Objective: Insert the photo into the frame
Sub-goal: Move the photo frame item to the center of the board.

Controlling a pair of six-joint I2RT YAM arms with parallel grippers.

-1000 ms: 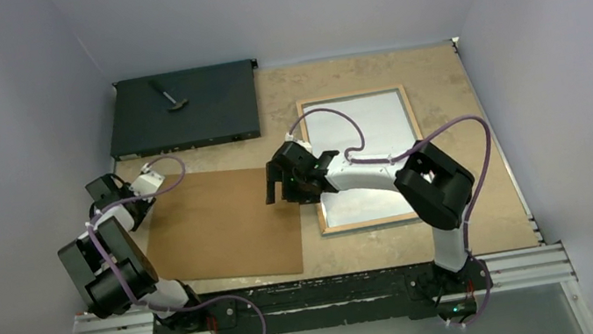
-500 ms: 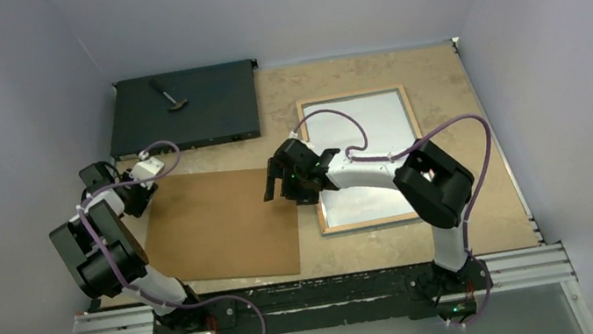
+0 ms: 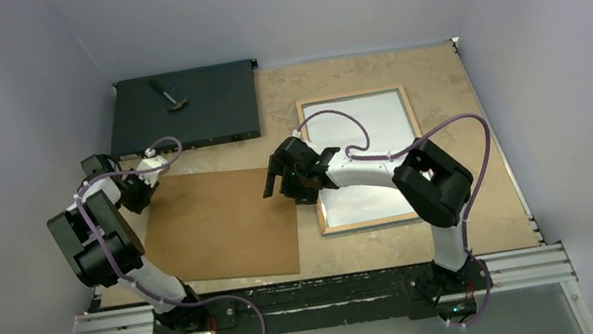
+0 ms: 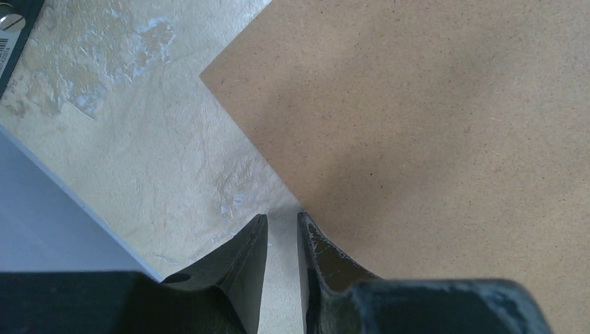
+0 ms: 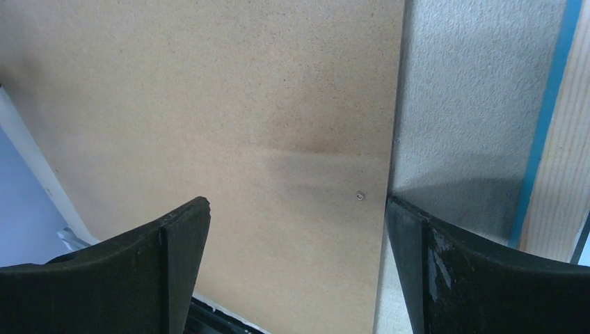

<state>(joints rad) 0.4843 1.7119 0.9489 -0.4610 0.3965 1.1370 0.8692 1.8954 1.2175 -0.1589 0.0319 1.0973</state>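
Surface [image 3: 439,75]: mottled tan top, walled in by pale panels, both arms bolted at the near edge.
Fibreboard panel [image 3: 222,227]: plain brown sheet lying flat, left of centre, turned a bit askew.
Frame [image 3: 350,95]: flat on the right half of the surface, bare wood side up. It sits just beside the panel's right edge with a strip of surface between them. The right wrist view catches a thin blue line along its edge.
Frame opening: filled with something pale grey-white, honestly can't tell if it's glass or paper.
Black box [image 3: 197,115]: flat, far left corner, just behind the panel.
Right pincer [image 5: 296,202]: jaws wide apart, nothing in them, hovering over the panel's right edge, one finger on each side of that edge.
Left pincer [image 4: 282,221]: narrow gap with bare surface showing through it, nothing pinched, right at the panel's left edge near its far corner.
Small tool [image 3: 169,97]: hammer-looking thing lying on the black box.
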